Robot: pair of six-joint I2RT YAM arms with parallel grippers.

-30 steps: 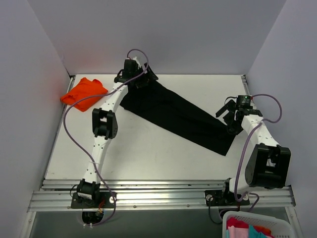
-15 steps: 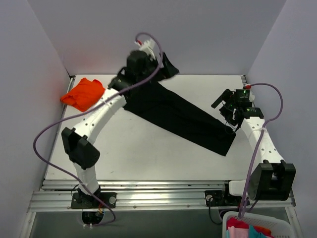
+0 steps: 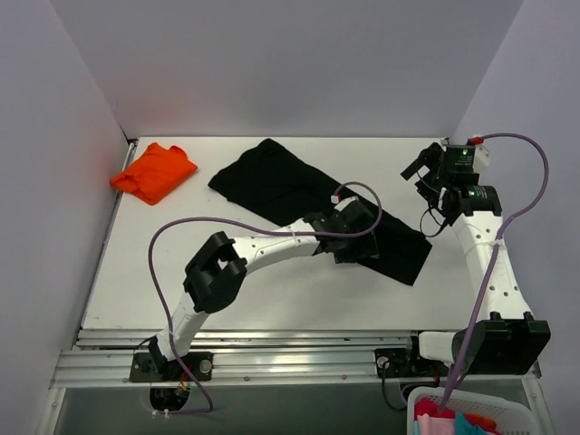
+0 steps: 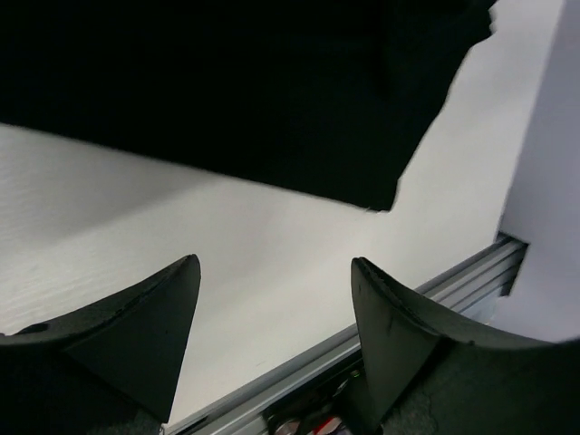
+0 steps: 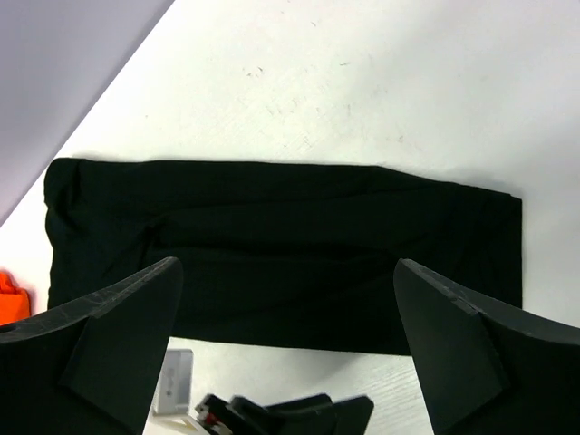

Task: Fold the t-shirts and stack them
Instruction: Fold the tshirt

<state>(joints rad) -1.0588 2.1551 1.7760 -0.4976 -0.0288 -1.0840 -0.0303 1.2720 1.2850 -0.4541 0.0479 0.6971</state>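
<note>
The table (image 3: 272, 290) carries the black t-shirt (image 3: 272, 177) as a long folded band running from upper centre to lower right, ready, I judge, for a crosswise fold. The orange t-shirt (image 3: 154, 170) sits folded at upper left, likely the stack's base. My left gripper (image 3: 361, 243) hovers spread over the band's lower-right end. My right gripper (image 3: 422, 181), also spread, hangs clear at upper right.

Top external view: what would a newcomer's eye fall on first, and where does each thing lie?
The black t-shirt, folded into a long strip, lies slantwise across the middle of the white table. The bright orange t-shirt sits in the far left corner. The left arm reaches across over the strip's right part, jaws open.
</note>
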